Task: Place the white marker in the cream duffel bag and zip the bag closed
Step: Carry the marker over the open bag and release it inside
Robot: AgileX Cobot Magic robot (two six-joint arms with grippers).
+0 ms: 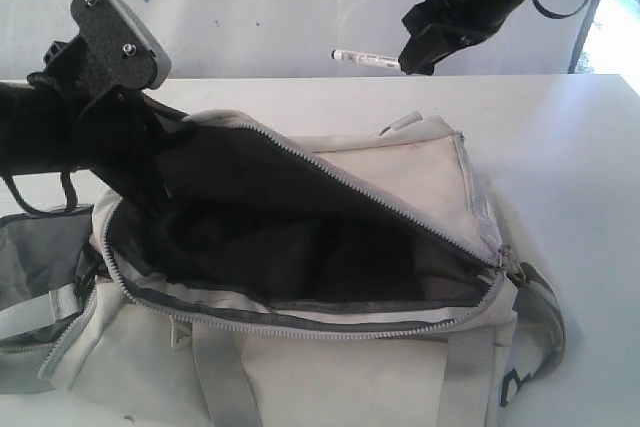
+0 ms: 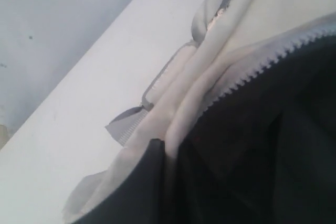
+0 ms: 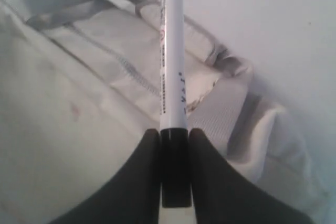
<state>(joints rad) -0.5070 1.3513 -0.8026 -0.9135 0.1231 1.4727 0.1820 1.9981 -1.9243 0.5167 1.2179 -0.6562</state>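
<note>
Your left pincer (image 1: 162, 139) sits at the left end of the cream duffel bag (image 1: 400, 162). It is closed on the bag's rim. In the left wrist view the cream edge is pinched against a dark finger (image 2: 142, 187), and that side of the opening is held up off the desk (image 1: 580, 147). The bag lies on the desk with its main zipper (image 1: 350, 182) undone, so you look straight into the dark lining (image 1: 300, 237). Grey webbing straps (image 1: 220, 377) hang down its near side.

Further right, the white marker (image 1: 365, 59) is outside the bag, held level in the air above the bag's far side with its free end pointing left. Your right pincer (image 1: 405, 65) is clamped on the marker's black end. The right wrist view shows both fingers (image 3: 131, 182) pressed against that end, with cream fabric below.
</note>
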